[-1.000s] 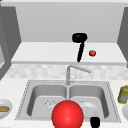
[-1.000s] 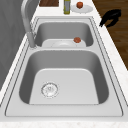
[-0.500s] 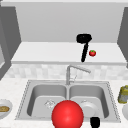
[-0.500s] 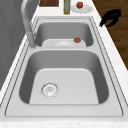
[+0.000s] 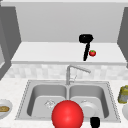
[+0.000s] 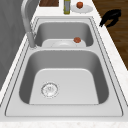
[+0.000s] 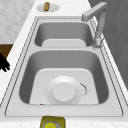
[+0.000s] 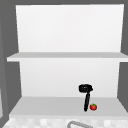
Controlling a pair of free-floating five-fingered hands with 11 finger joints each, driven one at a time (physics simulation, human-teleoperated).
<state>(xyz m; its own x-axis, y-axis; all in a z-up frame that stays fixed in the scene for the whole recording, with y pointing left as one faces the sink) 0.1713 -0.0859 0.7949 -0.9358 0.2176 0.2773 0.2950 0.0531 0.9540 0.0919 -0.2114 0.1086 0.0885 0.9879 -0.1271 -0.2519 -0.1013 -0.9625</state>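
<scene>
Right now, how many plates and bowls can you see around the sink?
3. One white plate lies in the right basin. One dish with food sits on the counter left of the sink. One plate with a small red thing sits on the counter to its right. Others may be hidden.

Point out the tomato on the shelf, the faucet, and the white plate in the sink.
tomato [image 5: 92, 53], front view, middle of its red body
faucet [image 5: 68, 74], front view, upright stem
white plate [image 7: 64, 93], right side view, raised centre
</scene>
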